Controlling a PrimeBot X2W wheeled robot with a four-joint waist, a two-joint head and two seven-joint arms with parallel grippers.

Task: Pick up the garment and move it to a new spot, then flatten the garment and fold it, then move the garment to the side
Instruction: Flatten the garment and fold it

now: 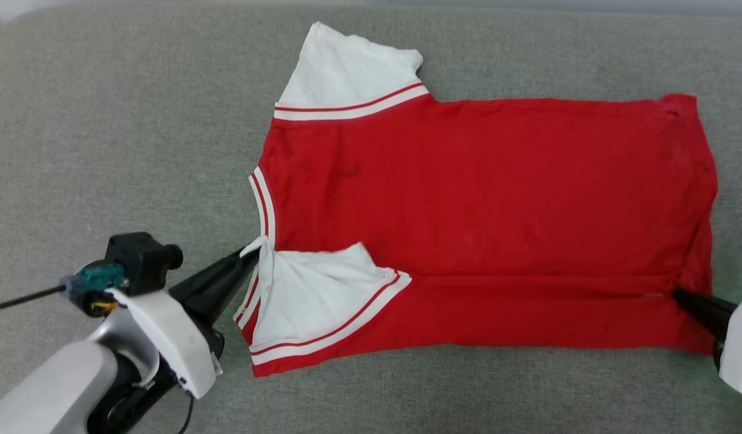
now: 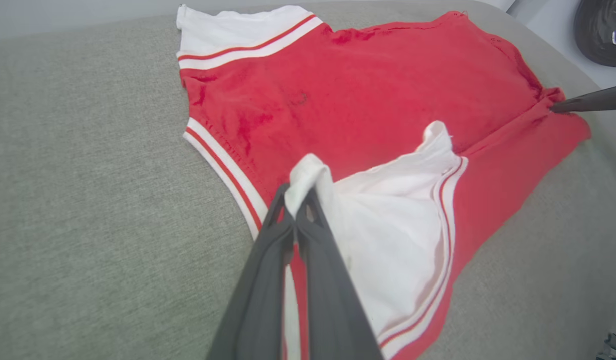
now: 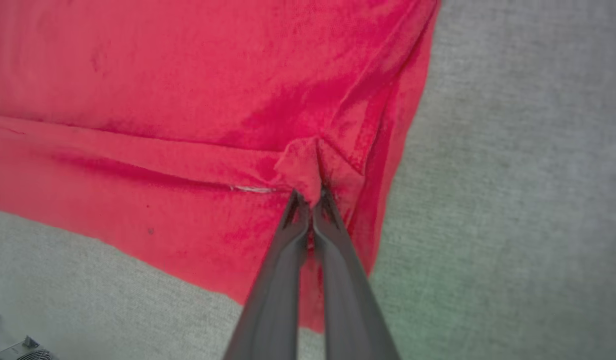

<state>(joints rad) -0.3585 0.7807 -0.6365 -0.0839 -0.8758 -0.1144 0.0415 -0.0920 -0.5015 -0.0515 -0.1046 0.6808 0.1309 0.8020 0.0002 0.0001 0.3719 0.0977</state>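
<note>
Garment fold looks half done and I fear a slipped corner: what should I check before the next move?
1. Left tool shut on the near sleeve, at its white tip: ok.
2. Right tool shut on a pinch of red hem: ok.
3. Fold crease runs straight between both tools: ok.
4. Near sleeve flat: not ok, bunched and raised.
5. Far sleeve flat: ok.
6. Garment wholly on the grey surface: ok.
</note>
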